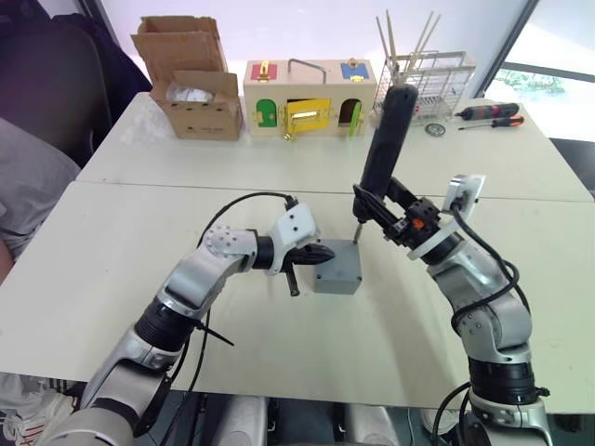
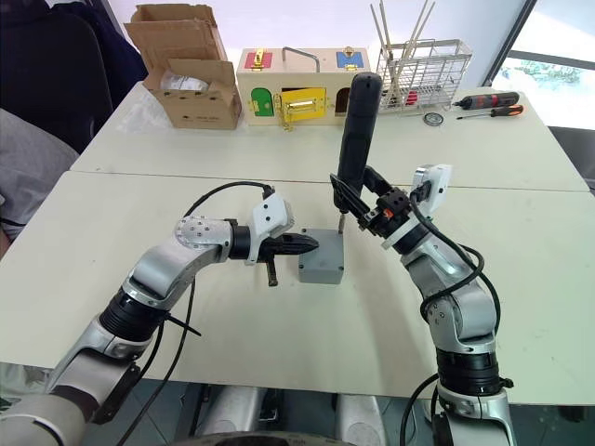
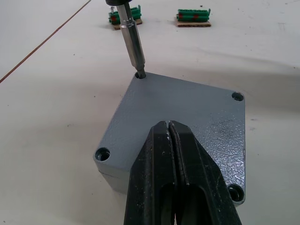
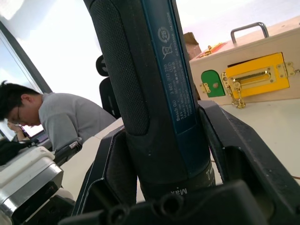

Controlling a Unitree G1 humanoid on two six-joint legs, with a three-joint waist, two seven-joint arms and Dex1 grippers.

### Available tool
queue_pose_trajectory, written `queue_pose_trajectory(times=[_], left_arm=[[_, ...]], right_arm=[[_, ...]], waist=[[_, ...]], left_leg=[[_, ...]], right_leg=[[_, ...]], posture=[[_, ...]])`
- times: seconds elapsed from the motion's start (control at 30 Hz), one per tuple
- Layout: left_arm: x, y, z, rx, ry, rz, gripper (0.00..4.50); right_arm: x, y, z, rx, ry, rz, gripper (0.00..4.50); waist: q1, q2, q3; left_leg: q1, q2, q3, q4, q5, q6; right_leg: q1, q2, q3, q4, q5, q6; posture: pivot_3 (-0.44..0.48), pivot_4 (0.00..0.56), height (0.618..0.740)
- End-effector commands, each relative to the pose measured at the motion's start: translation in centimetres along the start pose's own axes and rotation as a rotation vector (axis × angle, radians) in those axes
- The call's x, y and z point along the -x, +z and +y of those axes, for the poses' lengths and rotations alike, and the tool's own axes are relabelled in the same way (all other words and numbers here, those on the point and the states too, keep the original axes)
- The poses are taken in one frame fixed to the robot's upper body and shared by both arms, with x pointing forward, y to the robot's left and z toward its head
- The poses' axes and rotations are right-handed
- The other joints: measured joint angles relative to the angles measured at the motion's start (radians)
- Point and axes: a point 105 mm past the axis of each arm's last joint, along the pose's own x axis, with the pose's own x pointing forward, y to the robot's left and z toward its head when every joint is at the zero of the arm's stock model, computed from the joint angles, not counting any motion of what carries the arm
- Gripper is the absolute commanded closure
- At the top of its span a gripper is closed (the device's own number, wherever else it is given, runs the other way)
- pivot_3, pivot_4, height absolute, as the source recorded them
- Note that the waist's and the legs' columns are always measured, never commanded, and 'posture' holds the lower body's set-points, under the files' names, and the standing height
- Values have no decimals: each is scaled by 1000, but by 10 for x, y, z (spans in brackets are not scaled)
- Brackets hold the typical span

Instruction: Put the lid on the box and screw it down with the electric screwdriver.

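The grey box [image 1: 337, 276] stands mid-table with the lid [image 3: 187, 117] on top of it, corner holes showing. My left gripper [image 3: 168, 124] is shut with nothing between its fingers, its tips over the middle of the lid [image 1: 342, 256]; whether they touch it I cannot tell. My right gripper [image 1: 379, 208] is shut on the lower end of the black electric screwdriver [image 1: 386, 139], which stands nearly upright, leaning slightly right. Its metal bit [image 3: 132, 44] sits in the lid's far corner hole. The right wrist view has the fingers [image 4: 110, 173] on both sides of the electric screwdriver [image 4: 150, 84].
Along the far edge stand a brown cardboard box [image 1: 195, 84], a wooden box with coloured doors [image 1: 309, 98] and a wire rack [image 1: 429, 79]. Two red-and-black hand screwdrivers [image 1: 490, 114] lie at the far right. Small green blocks [image 3: 193, 16] lie to the right of the box. A person [image 1: 28, 186] sits at the left.
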Motion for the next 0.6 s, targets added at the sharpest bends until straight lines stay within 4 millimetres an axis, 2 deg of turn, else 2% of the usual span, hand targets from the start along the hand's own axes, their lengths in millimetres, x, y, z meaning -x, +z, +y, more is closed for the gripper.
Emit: queue_pose_trajectory(times=[0.03,0.2,0.6], left_arm=[[-2,-5,-4,4,-10,19,4500],[-2,-6,-4,7,-10,20,4500],[-4,-9,-7,8,-25,32,4500]], right_arm=[[7,-22,7,-12,-15,63,2541],[16,-37,6,-25,-74,83,2541],[14,-51,12,-37,-66,118,2541]], waist=[[0,-1,-1],[0,-3,-2],[-1,-8,-6]], left_leg=[[1,0,0,0,0,0],[15,1,0,-3,-2,3],[15,2,-1,-3,-2,3]], right_leg=[[2,0,0,-1,0,0],[18,1,-1,-8,0,-1],[18,0,0,-8,-2,-4]], posture=[[0,150,731],[0,150,731],[0,150,731]])
